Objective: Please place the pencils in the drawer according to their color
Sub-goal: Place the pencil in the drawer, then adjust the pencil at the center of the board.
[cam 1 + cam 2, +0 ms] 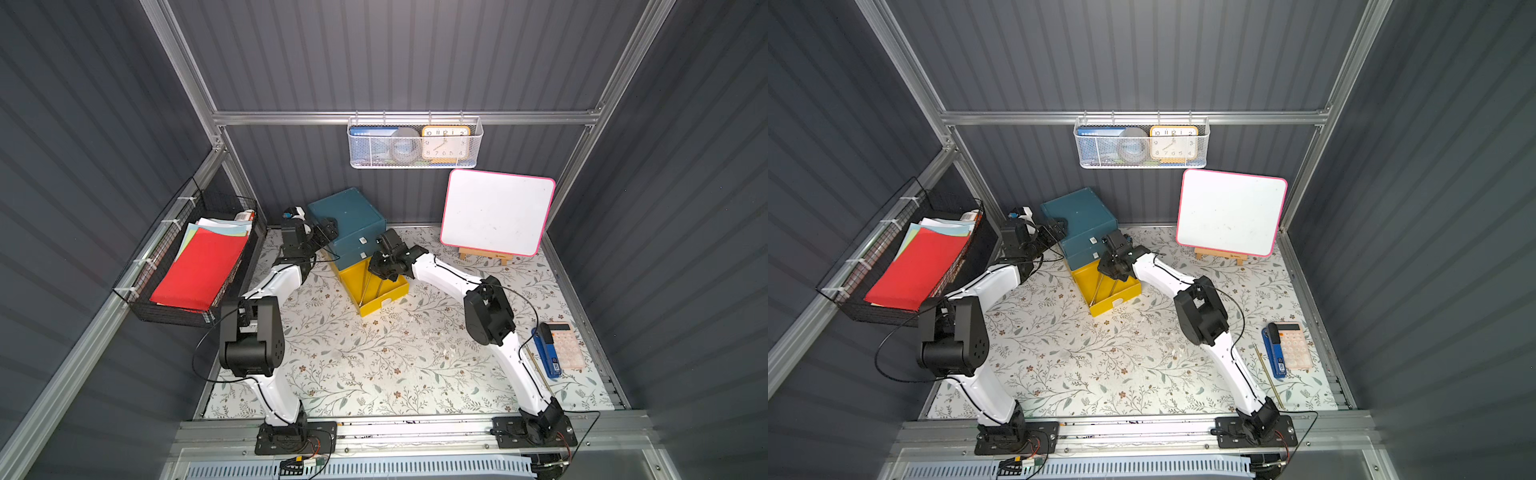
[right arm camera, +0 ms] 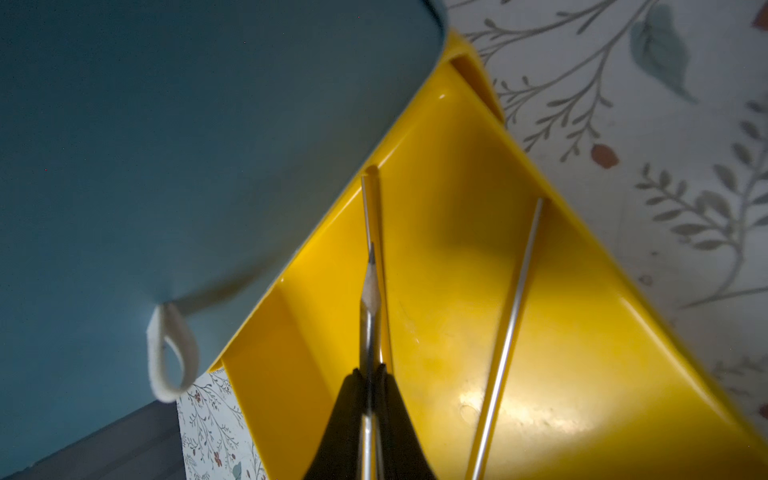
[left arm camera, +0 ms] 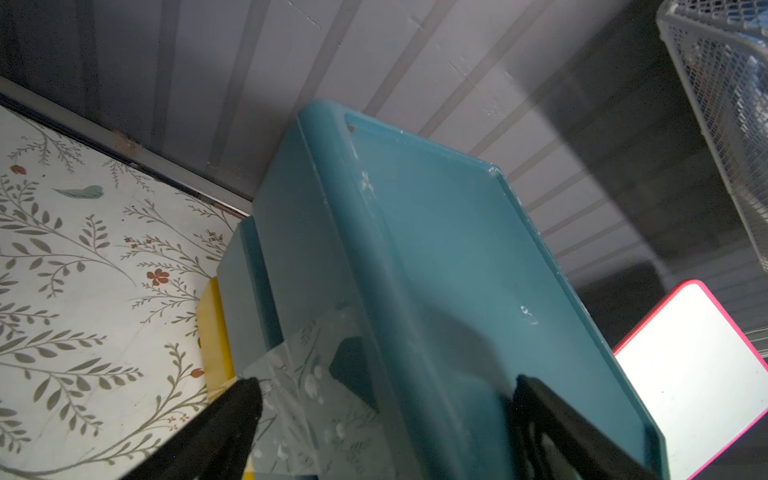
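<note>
The yellow drawer (image 1: 388, 297) (image 1: 1123, 298) (image 2: 561, 332) is pulled out from the bottom of the teal cabinet (image 1: 349, 212) (image 3: 436, 249). My right gripper (image 2: 370, 370) (image 1: 379, 272) hovers over it, shut on a pencil (image 2: 370, 299) whose sharpened tip points toward the cabinet. Two more pencils lie in the drawer, one (image 2: 376, 208) under the held one and one (image 2: 515, 316) slanting beside it. Another gold pencil (image 1: 1266, 374) lies on the table by the stapler. My left gripper (image 3: 382, 390) (image 1: 328, 232) stands open at the cabinet's upper left edge.
A pink-rimmed whiteboard (image 1: 496, 212) stands on an easel at the back right. A blue stapler (image 1: 546, 351) and a calculator (image 1: 567, 345) lie at the right edge. A black wire basket (image 1: 143, 303) of papers hangs on the left wall, and a white mesh basket (image 1: 413, 162) on the back wall.
</note>
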You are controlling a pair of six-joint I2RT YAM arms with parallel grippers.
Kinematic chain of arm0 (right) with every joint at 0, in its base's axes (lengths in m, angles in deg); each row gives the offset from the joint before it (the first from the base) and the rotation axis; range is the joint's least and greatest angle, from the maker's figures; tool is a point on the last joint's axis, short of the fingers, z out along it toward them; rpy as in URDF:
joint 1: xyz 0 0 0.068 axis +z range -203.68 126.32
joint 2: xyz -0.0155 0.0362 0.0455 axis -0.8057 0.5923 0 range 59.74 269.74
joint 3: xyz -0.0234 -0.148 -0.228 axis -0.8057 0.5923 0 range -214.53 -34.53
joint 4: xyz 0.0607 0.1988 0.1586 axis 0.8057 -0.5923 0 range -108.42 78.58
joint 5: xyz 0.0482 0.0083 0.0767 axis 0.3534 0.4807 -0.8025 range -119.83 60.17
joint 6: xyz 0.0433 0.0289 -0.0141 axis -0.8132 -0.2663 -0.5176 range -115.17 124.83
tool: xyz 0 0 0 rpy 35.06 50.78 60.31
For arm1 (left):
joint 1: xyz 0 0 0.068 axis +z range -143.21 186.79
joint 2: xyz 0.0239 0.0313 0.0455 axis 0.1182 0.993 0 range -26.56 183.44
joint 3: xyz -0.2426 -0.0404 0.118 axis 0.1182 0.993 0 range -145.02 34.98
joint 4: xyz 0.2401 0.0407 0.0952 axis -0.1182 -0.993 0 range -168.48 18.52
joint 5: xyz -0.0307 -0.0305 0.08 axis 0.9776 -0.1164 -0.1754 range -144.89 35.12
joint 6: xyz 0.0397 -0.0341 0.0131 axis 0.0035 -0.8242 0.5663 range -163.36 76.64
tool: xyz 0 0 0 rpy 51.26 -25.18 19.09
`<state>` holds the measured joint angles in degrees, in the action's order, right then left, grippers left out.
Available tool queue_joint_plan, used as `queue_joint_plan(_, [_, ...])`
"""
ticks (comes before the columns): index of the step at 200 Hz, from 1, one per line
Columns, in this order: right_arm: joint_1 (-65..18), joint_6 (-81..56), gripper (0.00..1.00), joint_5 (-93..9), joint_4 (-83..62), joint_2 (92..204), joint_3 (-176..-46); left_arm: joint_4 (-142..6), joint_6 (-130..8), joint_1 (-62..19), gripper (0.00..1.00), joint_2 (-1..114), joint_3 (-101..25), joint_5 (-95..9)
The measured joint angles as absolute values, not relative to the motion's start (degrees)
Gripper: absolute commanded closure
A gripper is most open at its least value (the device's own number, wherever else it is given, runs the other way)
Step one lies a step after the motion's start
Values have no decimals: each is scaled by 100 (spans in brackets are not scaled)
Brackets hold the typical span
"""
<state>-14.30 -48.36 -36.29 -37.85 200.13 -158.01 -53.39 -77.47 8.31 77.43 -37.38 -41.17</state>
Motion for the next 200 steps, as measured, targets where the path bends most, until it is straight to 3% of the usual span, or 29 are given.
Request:
queue_joint_plan(41, [-1430, -4694, 69, -3635, -3903, 20013, -15807, -5348, -7747, 831, 0, 7743, -3742, -4117])
queue_joint_plan(99, [-1413, -4467, 66, -3646, -4017, 19725, -15663, -5346, -7747, 831, 0, 7743, -3742, -4115])
queue_joint_plan(165, [-1483, -3874, 61, -3353, -3827, 16835, -13303, -5346, -7745, 831, 0, 7743, -3742, -4113])
queue_joint_plan(200, [-2169, -3822, 59, -3340, -3986, 15515, -11587, -5346, -7745, 826, 0, 7743, -3744, -4108])
